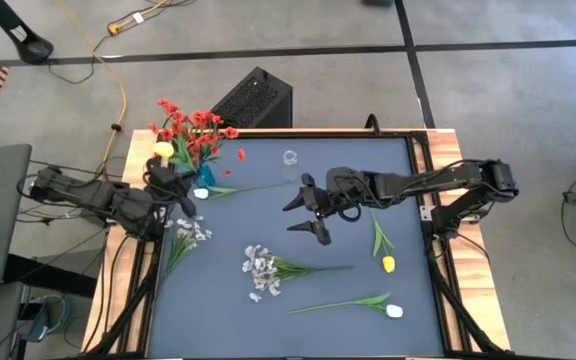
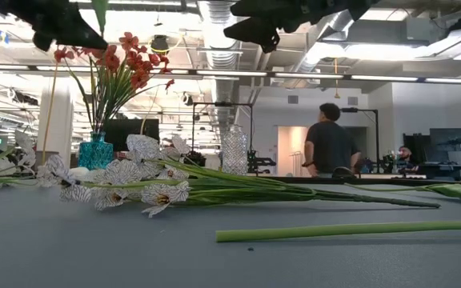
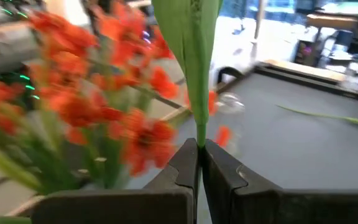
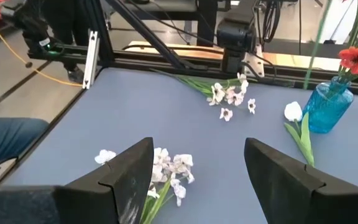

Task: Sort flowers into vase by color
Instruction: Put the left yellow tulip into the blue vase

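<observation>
My left gripper [image 1: 175, 187] is up at the table's far-left corner, shut on a green-stemmed yellow tulip whose bud [image 1: 163, 150] sits by the red blossoms [image 1: 193, 128] in the blue vase [image 1: 205, 179]. My right gripper [image 1: 308, 210] hovers open over mid-table, touching nothing. A clear glass vase [image 1: 290, 165] stands near the far edge. Lying flat on the mat are a white tulip [image 1: 200, 192], two white sprays [image 1: 188, 232] [image 1: 260, 268], a yellow tulip [image 1: 389, 263] and another white tulip [image 1: 395, 311]. My left gripper pinches the tulip's green stem [image 3: 197, 134] between its two shut fingers. The stem and a folded leaf [image 3: 188, 43] run on past the fingertips toward the red blossoms. The flower is lifted clear of the table, as the low view's leaf [image 2: 100, 12] shows.
A black box [image 1: 253, 100] stands behind the table's far edge. Black rails [image 1: 426, 170] frame the mat. In the low view a long stem [image 2: 334, 232] lies near the camera, and a person [image 2: 329, 144] stands in the room beyond. Bare mat lies along the near-left side.
</observation>
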### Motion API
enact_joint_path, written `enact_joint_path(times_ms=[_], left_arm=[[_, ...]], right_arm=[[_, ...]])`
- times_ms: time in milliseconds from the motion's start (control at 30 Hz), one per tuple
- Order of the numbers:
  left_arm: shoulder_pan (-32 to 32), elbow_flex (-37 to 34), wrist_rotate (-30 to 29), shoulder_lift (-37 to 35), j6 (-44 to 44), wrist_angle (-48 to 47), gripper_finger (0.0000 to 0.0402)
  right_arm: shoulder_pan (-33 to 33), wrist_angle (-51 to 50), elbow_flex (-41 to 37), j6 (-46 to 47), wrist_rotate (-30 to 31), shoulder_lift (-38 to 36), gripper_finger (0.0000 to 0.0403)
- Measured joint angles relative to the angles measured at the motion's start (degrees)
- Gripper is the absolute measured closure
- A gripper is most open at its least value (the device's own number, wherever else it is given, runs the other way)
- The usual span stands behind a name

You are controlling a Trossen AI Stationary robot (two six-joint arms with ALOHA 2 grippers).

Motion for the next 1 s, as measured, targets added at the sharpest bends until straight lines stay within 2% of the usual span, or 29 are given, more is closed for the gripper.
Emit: enact_joint_path(times_ms=[133,300,467,700,1000], left_arm=[[0.02,0.0,-5.19,-0.11,2.95,-0.06,0.0401],[1.29,-0.02,-8.76,2.22,4.82,-0.13,0.0401],[5.5,-0.04,-8.39,4.87,5.81,-0.17,0.0401],[11.23,-0.09,-4.24,6.33,6.54,-0.1,0.0401],[13.67,-0.09,-3.64,6.27,6.84,0.24,0.0401]], right_arm=[[-0.32,0.02,0.0,-0.17,0.0,0.0,0.0124],[-0.32,0.06,0.0,-0.87,0.02,0.0,0.0124],[-0.32,0.04,0.0,-0.85,0.02,0.02,0.0124],[0.4,0.02,0.0,-0.81,0.02,0.02,0.0124],[1.62,-0.9,0.0,-0.42,0.4,0.03,0.0124]])
